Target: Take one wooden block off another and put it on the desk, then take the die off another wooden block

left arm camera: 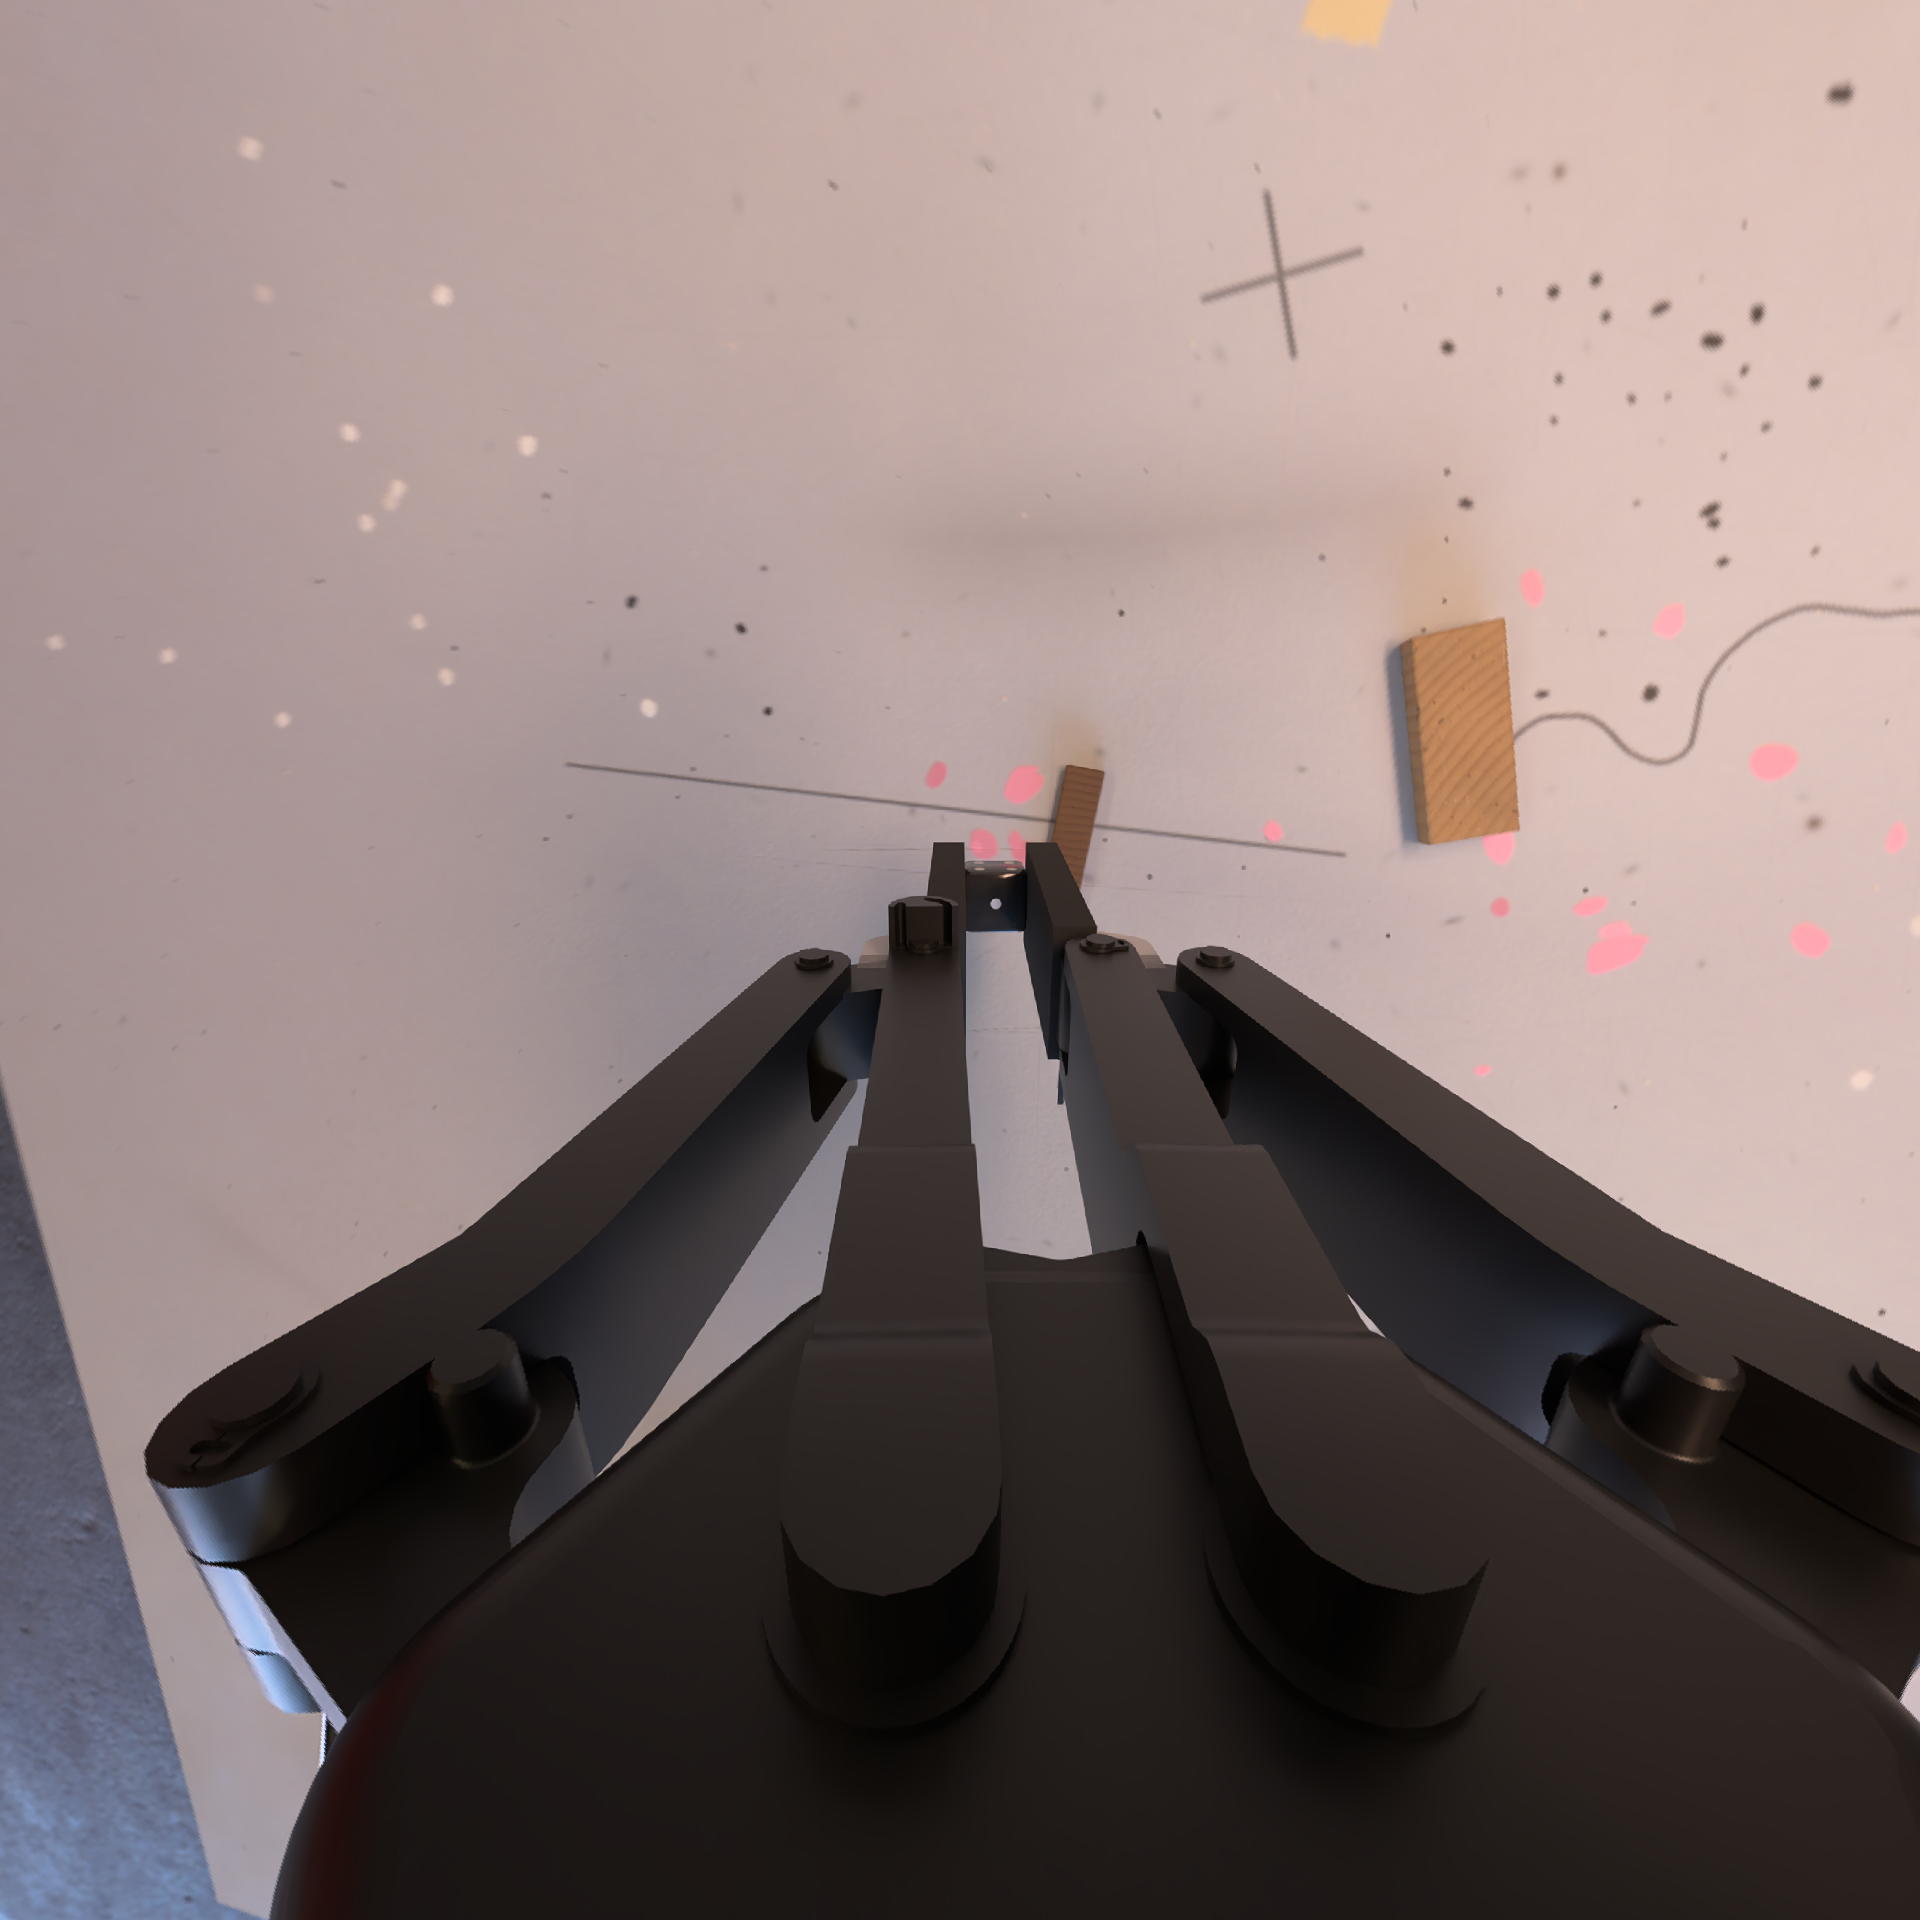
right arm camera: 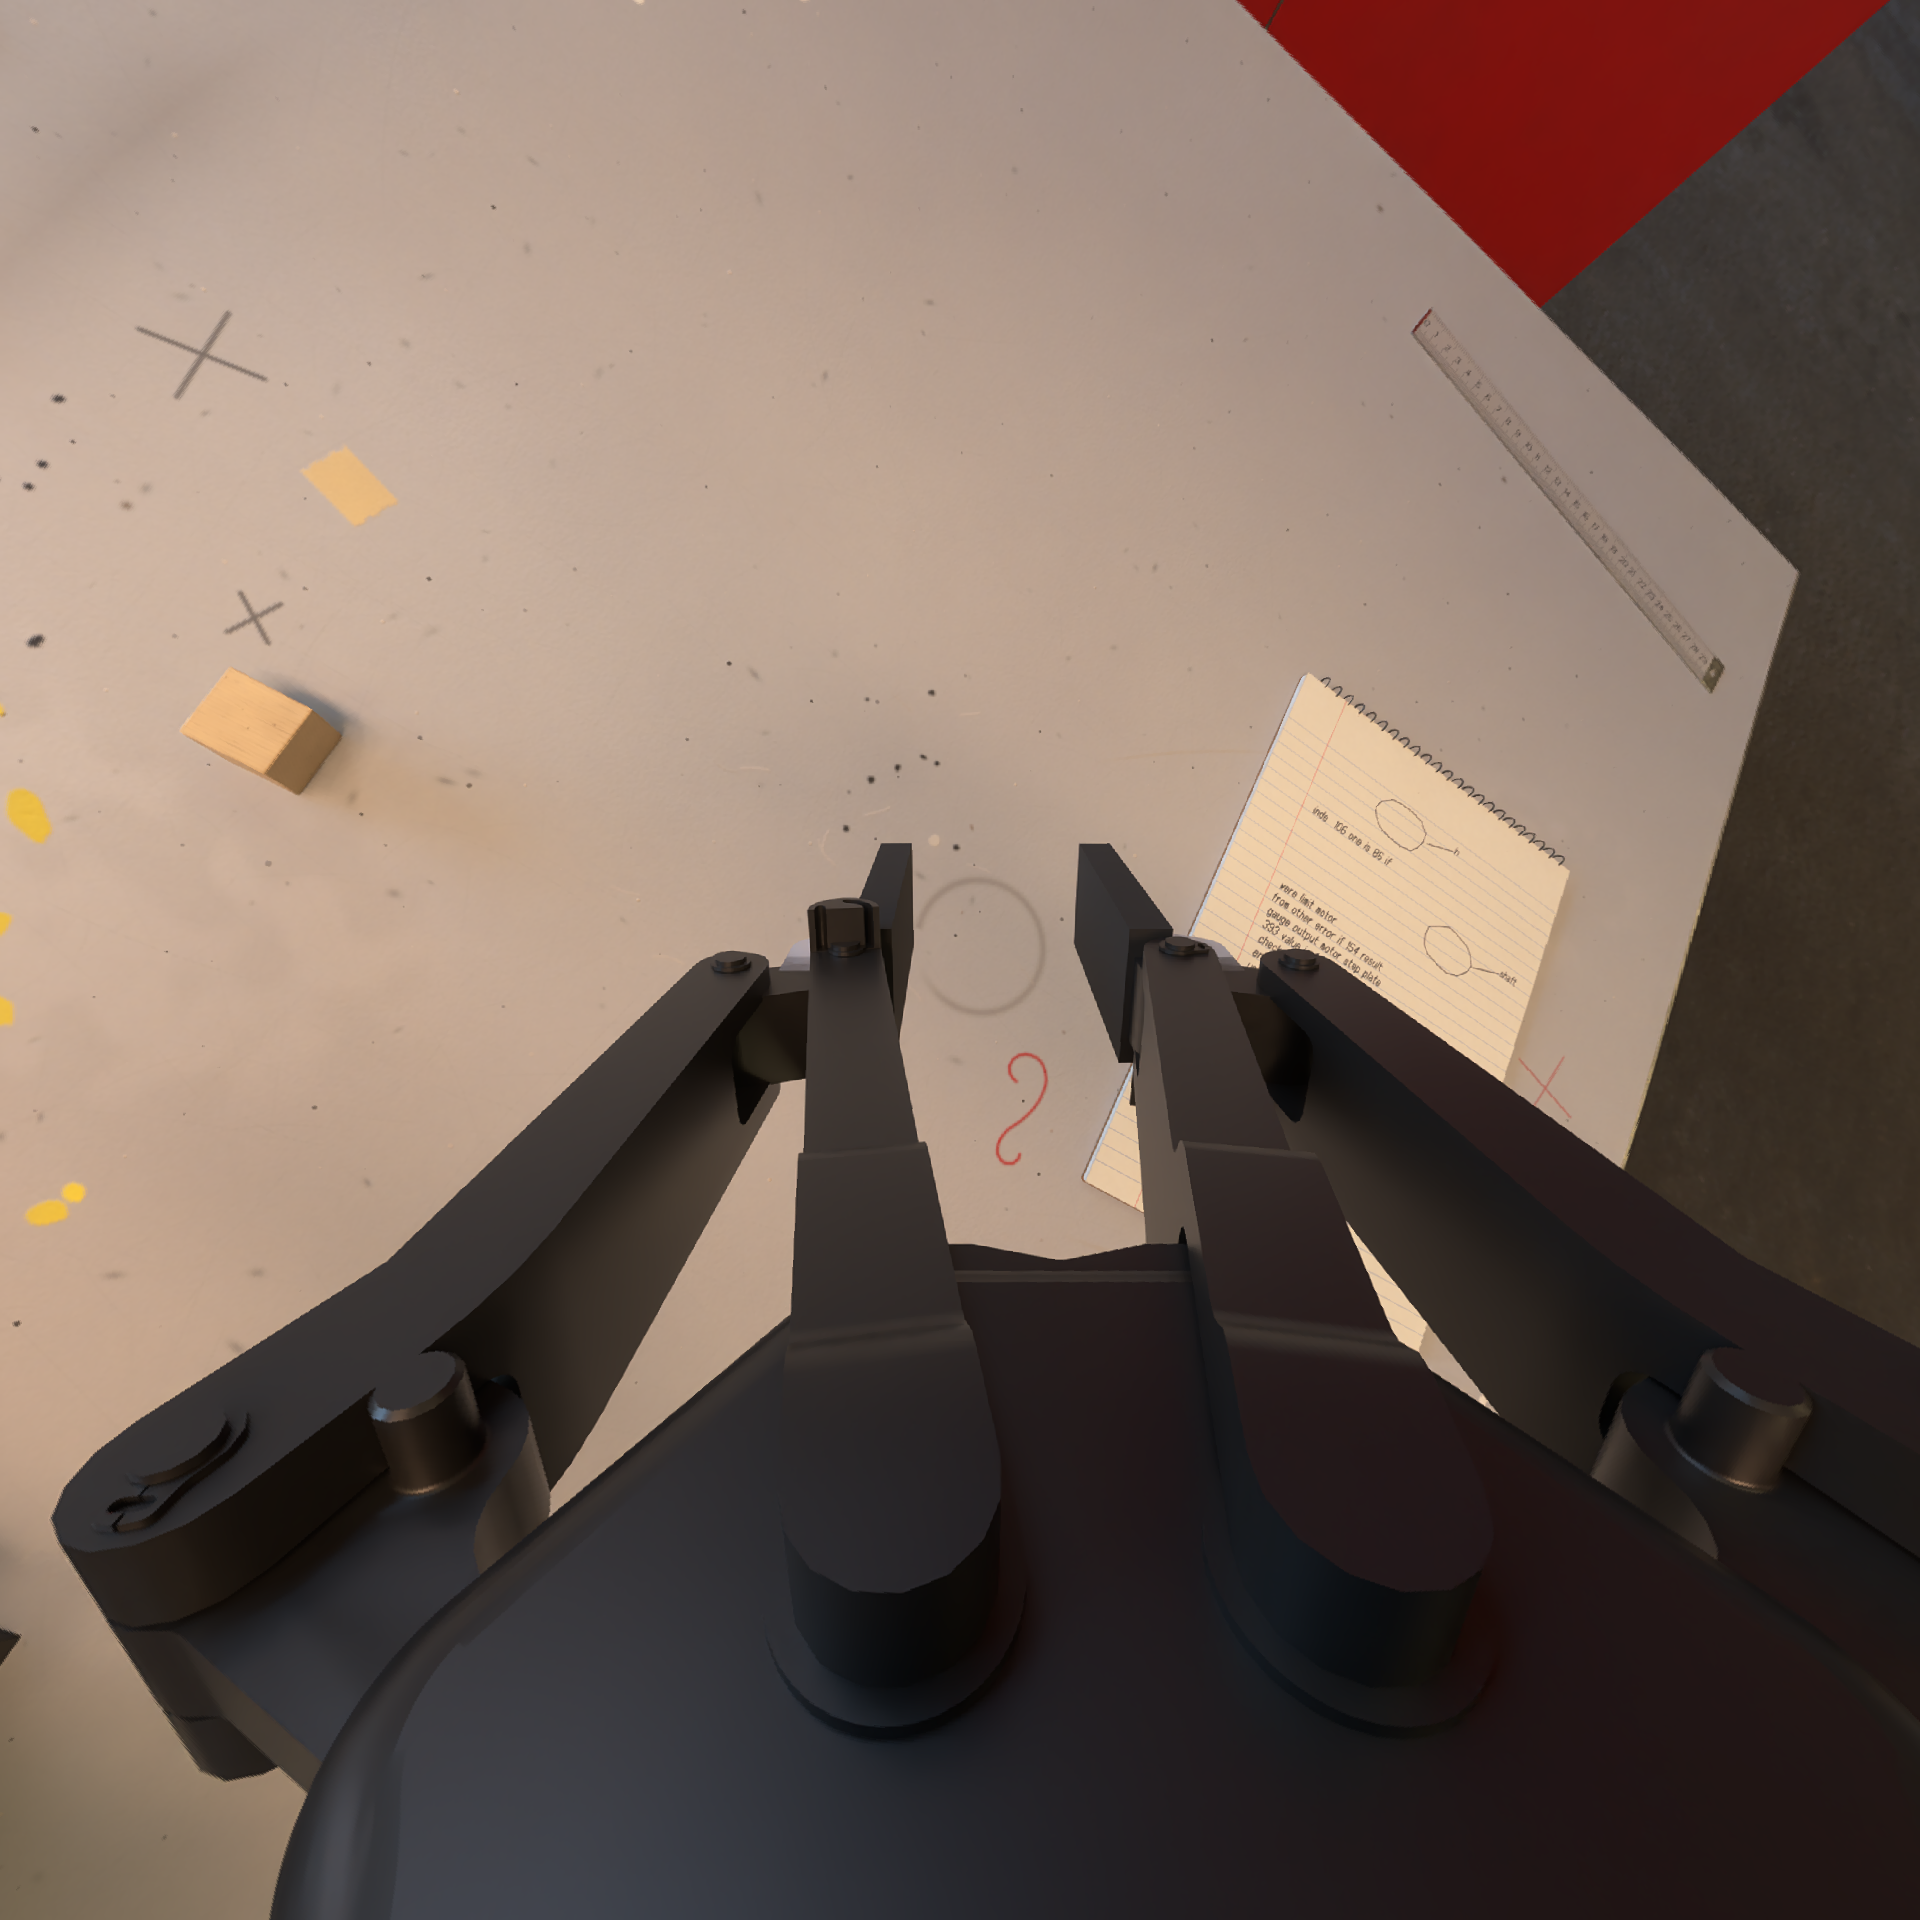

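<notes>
Left gripper jaws clamping die, wooden block beyond

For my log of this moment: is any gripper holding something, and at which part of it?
The left gripper holds the dark die, its two fingertips pressed on opposite side faces. The right gripper is open and holds nothing.

Desk: blocks, notepad, ruler.

Left gripper: black. Die: dark grey, white pips. Wooden blocks: tan, fine grain lines. Desk: off-white, speckled black, white and pink. Notepad: cream, blue-ruled, red margin line. Ruler: grey.
</notes>
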